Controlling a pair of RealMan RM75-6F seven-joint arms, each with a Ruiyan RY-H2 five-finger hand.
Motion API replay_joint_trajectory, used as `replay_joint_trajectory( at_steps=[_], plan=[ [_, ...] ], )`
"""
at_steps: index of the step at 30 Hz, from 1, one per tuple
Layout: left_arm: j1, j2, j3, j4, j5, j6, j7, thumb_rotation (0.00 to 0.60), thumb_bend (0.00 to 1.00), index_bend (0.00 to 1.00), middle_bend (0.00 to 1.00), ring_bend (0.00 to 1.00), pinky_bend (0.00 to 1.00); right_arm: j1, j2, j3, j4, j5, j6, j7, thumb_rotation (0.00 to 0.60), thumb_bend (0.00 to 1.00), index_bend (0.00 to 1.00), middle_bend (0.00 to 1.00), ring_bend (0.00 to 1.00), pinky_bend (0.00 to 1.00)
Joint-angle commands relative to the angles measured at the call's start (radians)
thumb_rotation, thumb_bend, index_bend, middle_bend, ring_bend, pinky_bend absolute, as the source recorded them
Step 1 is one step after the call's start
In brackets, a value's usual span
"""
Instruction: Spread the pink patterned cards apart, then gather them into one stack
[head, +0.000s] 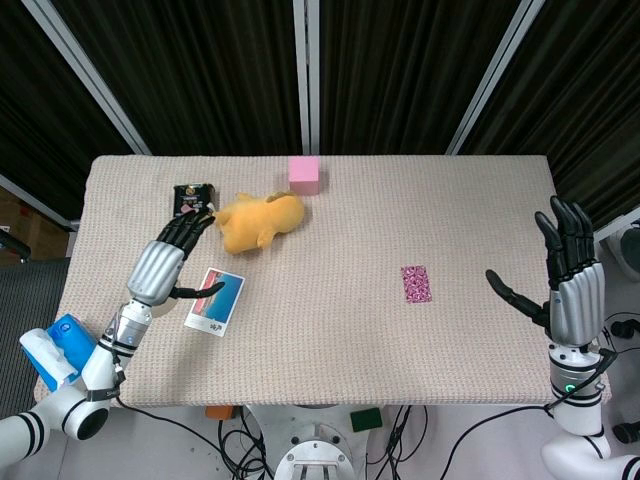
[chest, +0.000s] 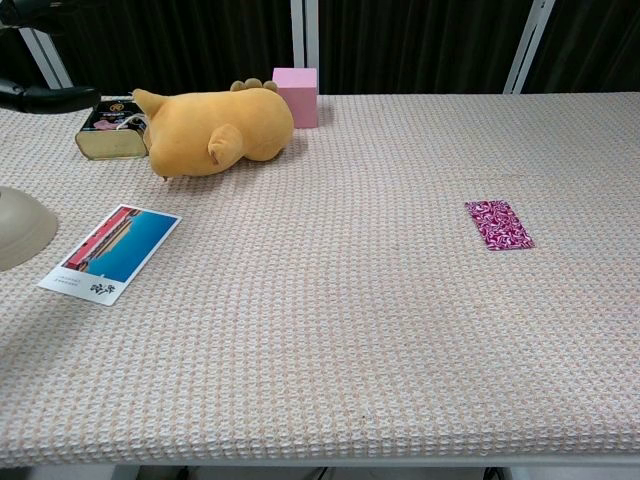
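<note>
The pink patterned cards (head: 416, 284) are seen as one small stack lying flat on the counter (head: 330, 340), well to the right of the yellow plush toy (head: 259, 220) and nearer the front edge than it. No hand is in contact with the stack. The right hand (head: 568, 280) is held upright off the counter's right edge, far to the right of the toy, with its fingers spread apart and nothing held. The left hand (head: 172, 252) is stretched out just left of the toy, its fingers extended and apart, nothing gripped; its fingertips (head: 203, 220) are seen close to the toy's side. A postcard (head: 214, 301) is laid in front of the toy, beside the left hand. A small dark tin (head: 192, 197) is placed just left of the toy, and a pink block (head: 304, 174) just behind it to the right.
</note>
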Motion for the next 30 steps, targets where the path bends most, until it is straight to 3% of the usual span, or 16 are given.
replay_joint_trajectory(
  at_steps=[1,15,20,24,28,30],
  plan=[
    [-0.001,-0.001,0.002,-0.002,-0.008,0.007,0.007,0.255,0.12,0.04,0.01,0.00,0.12,0.001,0.003,-0.014,0.021,0.013,-0.012,0.023,0.600,0.44,0.00,0.00,0.00,0.00],
    [-0.012,0.015,0.015,-0.016,-0.026,0.015,0.036,0.255,0.09,0.04,0.01,0.00,0.12,0.002,0.015,-0.049,0.040,0.021,-0.042,-0.022,0.600,0.47,0.00,0.00,0.00,0.00],
    [-0.012,0.022,0.017,-0.015,-0.039,0.017,0.045,0.252,0.06,0.04,0.01,0.00,0.12,-0.008,0.074,-0.107,0.002,0.060,-0.162,-0.150,0.599,0.50,0.00,0.00,0.00,0.00],
    [-0.011,0.031,0.024,-0.020,-0.054,0.005,0.053,0.248,0.06,0.04,0.01,0.00,0.12,-0.009,0.132,-0.142,-0.053,0.156,-0.305,-0.361,0.600,0.51,0.00,0.06,0.11,0.20],
    [-0.014,0.036,0.034,-0.018,-0.068,-0.016,0.060,0.247,0.06,0.04,0.01,0.00,0.12,0.006,0.187,-0.166,-0.152,0.322,-0.476,-0.507,0.599,0.55,0.00,0.17,0.21,0.30],
    [-0.014,0.036,0.037,-0.014,-0.074,-0.022,0.068,0.247,0.06,0.04,0.01,0.00,0.12,0.019,0.208,-0.175,-0.189,0.397,-0.538,-0.580,0.599,0.56,0.00,0.25,0.30,0.43]
  ],
)
